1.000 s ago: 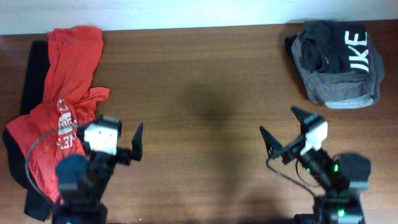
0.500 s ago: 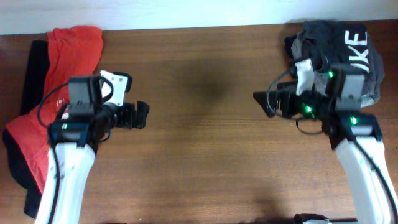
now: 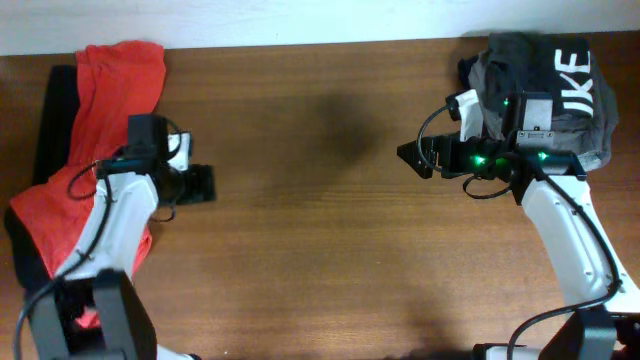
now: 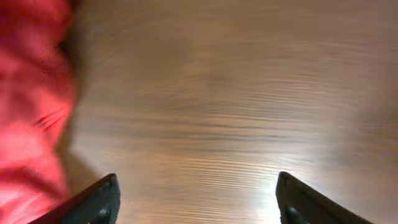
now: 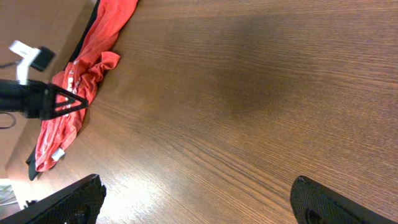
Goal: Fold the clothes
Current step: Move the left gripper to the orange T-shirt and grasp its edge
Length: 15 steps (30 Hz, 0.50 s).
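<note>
Left arm (image 3: 105, 215) and right arm (image 3: 560, 225) forward and inward, left fingers (image 4: 99, 202) and right fingers (image 5: 68, 199) wide apart, empty.

Overhead top-down, both wrists low, sharing red T-shirt (image 3: 110, 90)

Open table (image 3: 320, 230) centre, orange-red T-shirt (image 3: 105, 95) at left, grey garment (image 3: 560, 75) right

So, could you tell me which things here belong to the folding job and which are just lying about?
Job: orange-red T-shirt; black garment beneath it; dark grey white-lettered garment.
Not part of it: wooden table, merely the work surface.
</note>
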Tool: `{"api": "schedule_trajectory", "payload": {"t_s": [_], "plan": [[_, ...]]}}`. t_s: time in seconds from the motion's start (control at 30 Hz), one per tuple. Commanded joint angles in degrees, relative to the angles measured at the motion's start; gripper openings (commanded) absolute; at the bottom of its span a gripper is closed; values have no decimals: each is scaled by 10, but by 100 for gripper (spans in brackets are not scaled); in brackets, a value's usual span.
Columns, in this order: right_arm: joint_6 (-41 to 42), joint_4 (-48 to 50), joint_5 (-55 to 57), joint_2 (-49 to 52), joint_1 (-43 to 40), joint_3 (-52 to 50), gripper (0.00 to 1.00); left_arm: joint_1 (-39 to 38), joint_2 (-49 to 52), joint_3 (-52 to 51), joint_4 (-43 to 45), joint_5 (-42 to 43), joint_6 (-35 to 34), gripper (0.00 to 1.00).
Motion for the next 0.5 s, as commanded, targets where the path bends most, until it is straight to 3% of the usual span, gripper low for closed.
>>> {"api": "schedule_trajectory", "payload": {"t_s": [0.0, 0.1, 0.47], "plan": [[3, 2, -17, 0, 3, 10, 100, 28, 30, 7, -5, -79, -53, 72], [3, 2, -17, 0, 3, 10, 96, 43, 40, 7, -14, -92, -58, 66], [3, 0, -15, 0, 3, 10, 94, 70, 48, 7, -41, -209, -76, 66]]}}
